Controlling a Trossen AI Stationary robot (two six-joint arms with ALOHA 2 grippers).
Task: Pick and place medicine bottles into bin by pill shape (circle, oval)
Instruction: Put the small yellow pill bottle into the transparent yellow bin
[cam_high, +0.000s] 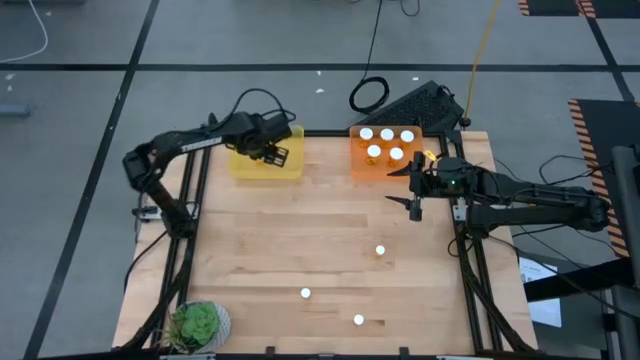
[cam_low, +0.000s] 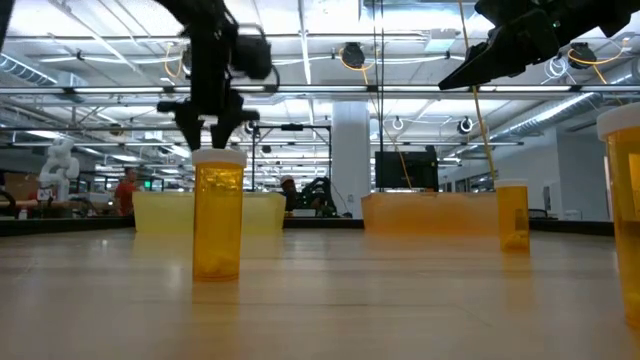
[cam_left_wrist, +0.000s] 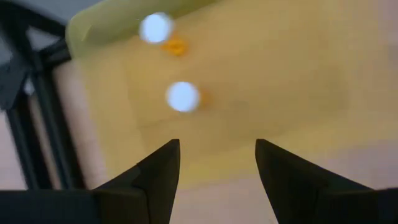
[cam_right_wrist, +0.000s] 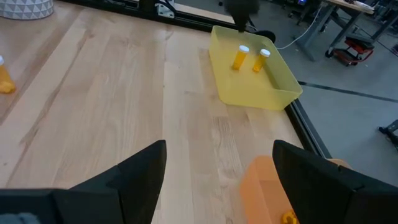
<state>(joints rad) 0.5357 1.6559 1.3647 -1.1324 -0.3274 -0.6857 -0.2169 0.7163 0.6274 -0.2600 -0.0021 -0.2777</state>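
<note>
- Left gripper (cam_high: 278, 152): poised above the yellow bin (cam_high: 266, 160) at the table's far left corner; its fingers (cam_left_wrist: 155, 177) are spread apart with nothing between them.
- Yellow bin contents: directly beneath the left gripper, two medicine bottles (cam_left_wrist: 182, 97) stand upright, white caps facing up; the right wrist view shows the same pair (cam_right_wrist: 240, 56) side by side inside the bin's walls.
- Right gripper (cam_high: 414, 190): held above the wooden table (cam_high: 300, 230), just beside the near edge of the orange bin (cam_high: 384, 152); its fingers (cam_right_wrist: 140, 171) are spread wide and hold nothing.
- Orange bin contents: five white-capped bottles (cam_high: 386, 134) stand clustered within the bin, just beyond the right gripper.
- Loose bottles: three remain on the open table, all well apart from both grippers. One (cam_high: 380, 251) stands nearest the right gripper, toward the table's front; a second (cam_high: 305, 294) and a third (cam_high: 358, 320) stand farther forward, near the front edge.
- Low view: one amber bottle (cam_low: 218, 212) stands upright in the foreground, a second (cam_low: 512, 215) farther back, and a third shows partly at the picture's edge (cam_low: 622, 200).
- Potted plant (cam_high: 196, 324): at the table's front left corner, far from both grippers.
</note>
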